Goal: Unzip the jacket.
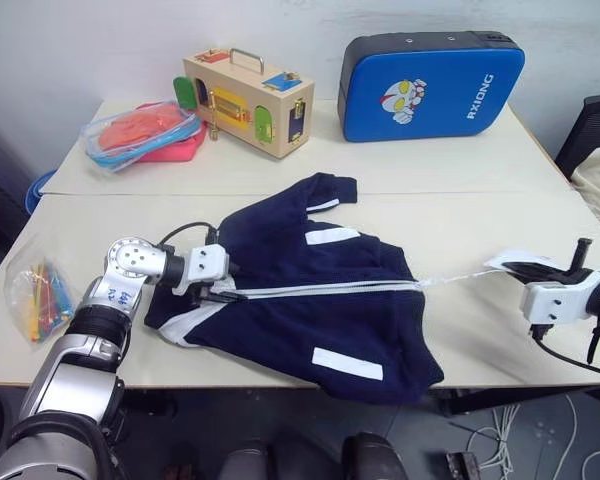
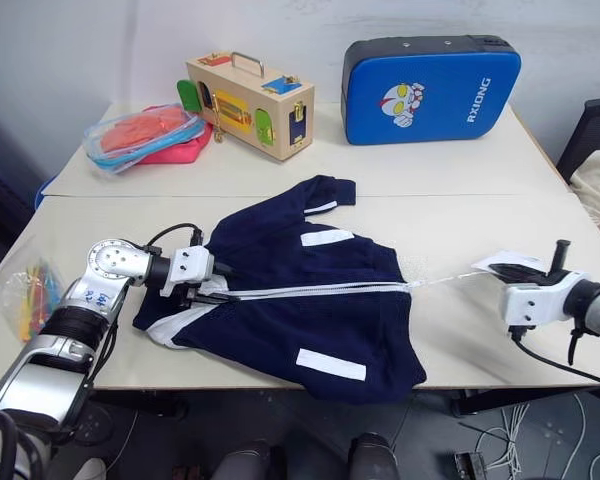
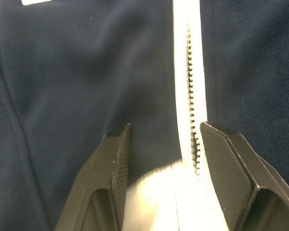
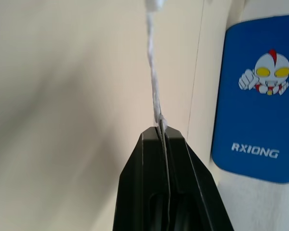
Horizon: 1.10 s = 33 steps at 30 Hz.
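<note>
— What do the surface and the room look like?

— A pale table (image 1: 460, 170) stands against a light wall, with a seam running across it behind the jacket (image 1: 310, 290). At the back sit a blue padded case (image 1: 430, 85) with a cartoon figure, a wooden latch box (image 1: 248, 102) and a clear pouch (image 1: 140, 133) of orange and pink items. A bag of coloured sticks (image 1: 40, 297) lies at the near left edge, and part of a dark chair (image 1: 592, 130) shows at the right. Cables lie on the floor under the front edge.

— And the jacket?

— It is dark navy and lies crumpled in the near middle of the table, its hem hanging slightly over the front edge. White rectangular patches mark the fabric, and the white zipper (image 1: 320, 288) runs in a nearly straight line across it from left to right.

— How do the grippers stand?

— The left gripper (image 3: 161, 144) rests on the jacket's left end, its two black fingers (image 3: 111, 168) spread, one on the navy cloth and the other past the zipper teeth. The right gripper (image 4: 163, 132) is well off to the right of the jacket, its fingers pressed together on a thin white cord (image 4: 154, 77) that stretches taut back to the zipper's right end. White paper tags (image 1: 520, 262) lie by that gripper.
</note>
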Each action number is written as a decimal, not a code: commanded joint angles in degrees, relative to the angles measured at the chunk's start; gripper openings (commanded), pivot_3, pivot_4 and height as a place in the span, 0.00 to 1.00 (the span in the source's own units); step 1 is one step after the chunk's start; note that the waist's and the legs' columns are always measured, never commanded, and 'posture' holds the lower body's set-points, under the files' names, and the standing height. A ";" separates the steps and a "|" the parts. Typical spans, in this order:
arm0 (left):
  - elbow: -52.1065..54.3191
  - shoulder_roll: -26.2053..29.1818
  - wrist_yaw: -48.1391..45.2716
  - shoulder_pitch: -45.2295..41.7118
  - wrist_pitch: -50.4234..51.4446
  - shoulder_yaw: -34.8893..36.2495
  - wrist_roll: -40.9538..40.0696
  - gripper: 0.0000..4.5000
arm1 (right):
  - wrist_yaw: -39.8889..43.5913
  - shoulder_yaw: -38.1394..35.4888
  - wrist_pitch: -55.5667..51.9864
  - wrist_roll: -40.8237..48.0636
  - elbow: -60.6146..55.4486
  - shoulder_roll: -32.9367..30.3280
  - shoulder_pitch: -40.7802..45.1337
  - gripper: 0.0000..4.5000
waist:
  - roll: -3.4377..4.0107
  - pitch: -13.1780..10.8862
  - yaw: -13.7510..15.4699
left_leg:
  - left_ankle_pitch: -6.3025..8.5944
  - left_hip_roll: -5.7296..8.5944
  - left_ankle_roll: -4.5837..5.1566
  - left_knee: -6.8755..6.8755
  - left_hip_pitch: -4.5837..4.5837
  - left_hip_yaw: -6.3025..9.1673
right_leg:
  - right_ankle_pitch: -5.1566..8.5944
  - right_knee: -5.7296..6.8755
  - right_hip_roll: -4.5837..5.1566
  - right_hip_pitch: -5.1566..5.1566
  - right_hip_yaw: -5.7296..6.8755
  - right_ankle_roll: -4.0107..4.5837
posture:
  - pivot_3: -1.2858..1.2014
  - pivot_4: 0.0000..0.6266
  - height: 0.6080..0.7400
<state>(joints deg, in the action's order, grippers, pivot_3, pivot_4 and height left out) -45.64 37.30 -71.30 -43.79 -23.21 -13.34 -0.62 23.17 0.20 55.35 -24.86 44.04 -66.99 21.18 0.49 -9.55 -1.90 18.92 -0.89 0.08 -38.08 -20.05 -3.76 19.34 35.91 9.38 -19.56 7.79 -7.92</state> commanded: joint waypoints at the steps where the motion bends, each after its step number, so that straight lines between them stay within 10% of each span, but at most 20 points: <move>1: -3.04 1.76 -0.03 2.98 1.03 -2.05 4.52 0.53 | -2.75 0.25 0.70 -1.28 3.32 -2.41 2.65 0.00 | 0.01 0.01 -0.03 | 0.00 -0.01 0.00 0.00 0.00 0.00 | 0.00 -0.01 0.00 0.00 0.00 0.00 | 0.52 0.24 1.00; 7: -2.56 1.52 0.05 2.56 1.48 -1.70 4.10 0.53 | -3.45 2.64 -0.38 -2.14 7.49 -1.68 8.44 0.00 | 0.04 0.02 -0.04 | 0.00 -0.01 0.00 0.01 -0.01 0.00 | 0.00 -0.03 0.00 -0.01 -0.02 0.00 | 0.52 0.24 1.00; 16: 10.42 2.38 -4.42 2.68 24.97 7.44 -9.50 0.53 | 30.54 1.56 -20.20 31.42 -11.42 5.42 6.27 0.00 | -0.07 -0.35 0.15 | 0.00 -0.06 0.01 -0.02 -0.18 0.11 | 0.00 -0.06 -0.09 -0.13 -0.01 0.00 | 0.52 0.24 1.00; 24: 33.57 14.46 -6.32 8.18 50.69 18.49 -22.28 0.99 | 55.60 -0.88 -43.65 43.26 -17.22 -1.18 7.78 0.50 | -0.64 -0.75 0.75 | 0.04 -0.01 0.07 -0.23 -1.29 0.66 | -0.02 -0.05 -0.05 -1.02 0.11 -0.01 | 0.52 0.24 1.00; 31: 36.16 31.28 -12.60 21.00 53.11 30.82 -24.71 1.00 | 68.62 -2.61 -61.40 46.08 -7.43 -9.14 16.19 1.00 | -0.43 -1.22 0.43 | 0.04 -0.01 0.08 -0.19 -1.24 0.56 | -0.01 -0.09 -0.04 -1.04 0.04 -0.01 | 0.52 0.24 1.00; 33: 34.36 33.86 -13.49 23.74 50.18 32.97 -23.62 1.00 | 69.33 -2.17 -64.23 47.15 -5.15 -10.71 17.74 1.00 | -0.38 -1.30 0.41 | 0.04 -0.02 0.07 -0.17 -1.23 0.51 | -0.01 -0.08 -0.04 -1.07 0.02 -0.01 | 0.52 0.24 1.00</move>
<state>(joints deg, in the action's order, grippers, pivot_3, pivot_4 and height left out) -10.25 69.23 -83.59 -20.99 29.87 16.21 -24.86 87.67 -0.52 -5.52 20.39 37.18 -75.82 37.43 0.11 -10.85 -1.49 18.97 -0.89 0.15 -38.24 -21.28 -3.37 19.33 35.83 9.34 -20.63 7.83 -7.93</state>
